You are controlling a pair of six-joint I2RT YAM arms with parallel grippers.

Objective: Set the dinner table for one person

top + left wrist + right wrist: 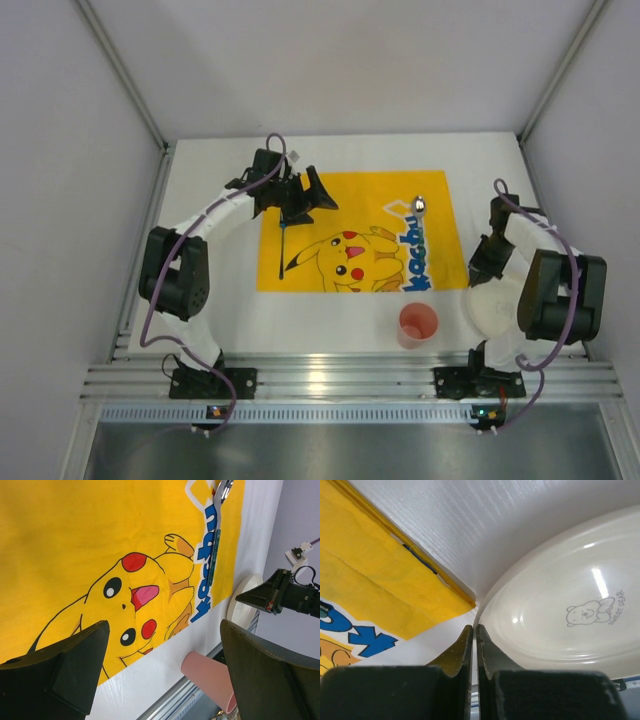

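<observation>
A white plate (492,306) (560,610) with a small bear print lies on the white dinner table (220,290), just right of the yellow cartoon mat (370,200). My right gripper (483,270) (474,630) is shut on the plate's left rim, the thin edge pinched between its jaws. A pink cup (417,323) (207,675) stands near the front rail. A spoon (419,206) (222,492) lies along the mat's right side. A dark fork (283,245) lies on the mat's left side. My left gripper (305,200) (164,625) hangs open over the mat's far left, holding nothing.
A ribbed aluminium rail (350,380) runs along the near edge of the table, with both arm bases on it. White walls close in the table on the left, right and back. The plate (242,607) sits close to the rail.
</observation>
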